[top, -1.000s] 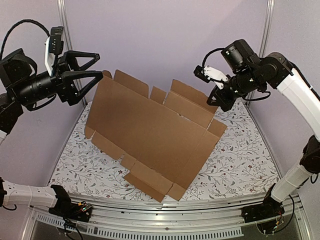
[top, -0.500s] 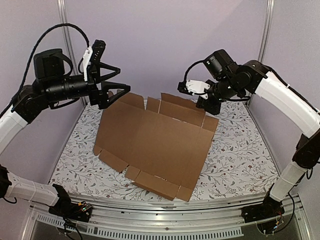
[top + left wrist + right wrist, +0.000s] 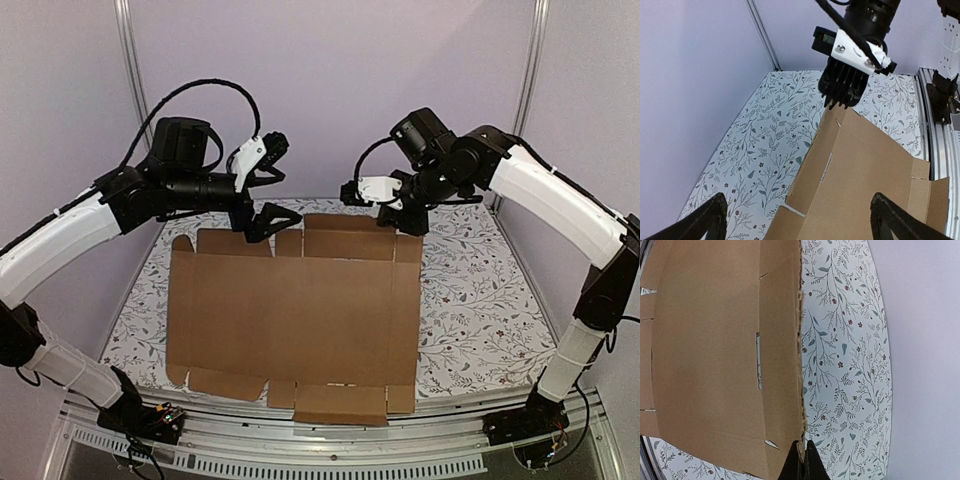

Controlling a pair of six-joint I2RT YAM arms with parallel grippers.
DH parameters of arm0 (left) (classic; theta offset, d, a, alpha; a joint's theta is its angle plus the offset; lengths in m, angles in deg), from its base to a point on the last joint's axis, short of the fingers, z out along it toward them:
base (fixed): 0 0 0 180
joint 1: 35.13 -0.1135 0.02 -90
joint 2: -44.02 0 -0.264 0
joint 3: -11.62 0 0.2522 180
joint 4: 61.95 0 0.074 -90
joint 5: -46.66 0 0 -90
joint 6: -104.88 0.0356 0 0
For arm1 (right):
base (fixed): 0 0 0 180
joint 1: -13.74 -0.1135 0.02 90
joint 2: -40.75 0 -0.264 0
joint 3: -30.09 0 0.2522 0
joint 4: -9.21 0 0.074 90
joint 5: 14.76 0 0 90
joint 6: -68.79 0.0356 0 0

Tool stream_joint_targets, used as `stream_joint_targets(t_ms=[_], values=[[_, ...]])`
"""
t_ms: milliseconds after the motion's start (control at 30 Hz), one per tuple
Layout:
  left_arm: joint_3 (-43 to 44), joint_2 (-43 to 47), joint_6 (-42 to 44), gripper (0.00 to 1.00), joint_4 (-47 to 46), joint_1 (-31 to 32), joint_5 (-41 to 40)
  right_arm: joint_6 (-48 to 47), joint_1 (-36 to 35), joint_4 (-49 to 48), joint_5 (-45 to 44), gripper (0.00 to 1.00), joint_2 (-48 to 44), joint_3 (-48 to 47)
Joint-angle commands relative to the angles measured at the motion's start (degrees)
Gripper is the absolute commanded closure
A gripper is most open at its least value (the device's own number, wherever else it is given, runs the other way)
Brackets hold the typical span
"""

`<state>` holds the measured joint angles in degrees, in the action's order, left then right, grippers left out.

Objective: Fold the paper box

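Cardboard box (image 3: 295, 310) hung from the right gripper, long axis left to right across mid-frame. Right gripper (image 3: 410, 222) was pinched shut on its upper-right corner; left gripper (image 3: 272, 197), wide open and empty, hovered over the upper-left edge.

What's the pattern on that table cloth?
White cloth with grey leafy vines and tiny red berries, clearest in the right wrist view.
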<state>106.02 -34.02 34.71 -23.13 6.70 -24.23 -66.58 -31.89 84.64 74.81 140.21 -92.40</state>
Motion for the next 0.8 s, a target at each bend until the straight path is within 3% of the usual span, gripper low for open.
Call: stream_joint_targets(t_ms=[0, 167, 767], values=[[0.2, -1.5, 9.2, 0.02, 0.1, 1.9, 0.8, -0.7, -0.2, -1.1, 4.7, 1.0, 1.0, -2.5], [0.9, -3.6, 13.1, 0.06, 0.5, 2.7, 0.6, -0.2, -0.3, -1.0, 6.7, 1.0, 1.0, -2.5], [8.9, -13.5, 16.9, 0.5, 6.7, 5.0, 0.0, 0.6, -1.2, -1.6, 6.3, 1.0, 0.7, -2.3]])
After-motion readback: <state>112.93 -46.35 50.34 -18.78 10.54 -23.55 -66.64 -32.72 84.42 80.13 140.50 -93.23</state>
